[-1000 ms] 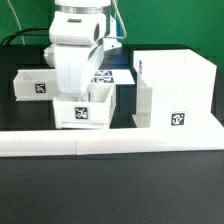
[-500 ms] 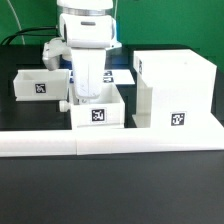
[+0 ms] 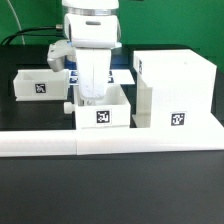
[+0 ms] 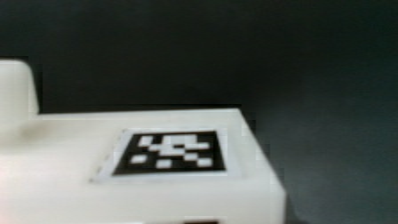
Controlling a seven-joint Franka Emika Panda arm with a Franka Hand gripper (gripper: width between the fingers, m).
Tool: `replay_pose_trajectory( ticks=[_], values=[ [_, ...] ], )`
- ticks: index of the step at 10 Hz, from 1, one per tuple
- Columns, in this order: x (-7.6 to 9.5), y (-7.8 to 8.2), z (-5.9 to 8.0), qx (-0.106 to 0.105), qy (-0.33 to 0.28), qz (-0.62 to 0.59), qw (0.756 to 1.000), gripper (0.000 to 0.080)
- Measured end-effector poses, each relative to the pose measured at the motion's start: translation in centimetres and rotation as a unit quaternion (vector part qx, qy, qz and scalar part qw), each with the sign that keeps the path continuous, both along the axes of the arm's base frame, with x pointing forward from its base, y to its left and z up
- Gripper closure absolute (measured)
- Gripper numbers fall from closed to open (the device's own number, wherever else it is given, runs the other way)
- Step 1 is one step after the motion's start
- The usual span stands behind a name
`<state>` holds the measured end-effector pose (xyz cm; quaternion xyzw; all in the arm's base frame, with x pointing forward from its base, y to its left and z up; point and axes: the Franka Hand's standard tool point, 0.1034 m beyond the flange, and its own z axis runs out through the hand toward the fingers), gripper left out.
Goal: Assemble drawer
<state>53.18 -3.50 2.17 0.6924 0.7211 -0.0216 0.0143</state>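
Beside the big white box-shaped cabinet (image 3: 175, 90), against the white front rail (image 3: 110, 143), sits the small white open-top drawer box (image 3: 101, 115). My gripper (image 3: 88, 98) reaches down into it, I think to steer it by a wall. Its fingers are hidden, so I cannot tell if they are apart or together. The drawer opens upward; its long side seems to run toward the cabinet.

Black tabletop (image 3: 110, 190); deep green wall (image 3: 180, 20) behind; dark cable (image 3: 25, 34) at exterior view's left.
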Motion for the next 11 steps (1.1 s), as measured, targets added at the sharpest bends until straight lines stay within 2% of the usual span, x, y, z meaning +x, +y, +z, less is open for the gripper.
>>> replay_pose_trajectory(
  ticks=[3, 5, 11],
  values=[
    [0.2, 0.2, -0.1, 0.001, -0.017, -0.011, 1.000, 0.0757],
    [1.0, 0.9, -0.1, 0.003, -0.019, -0.021, 1.000, 0.0757],
    [1.0, 1.1, -0.7, 0.003, -0.017, -0.040, 0.999, 0.0757]
  ],
)
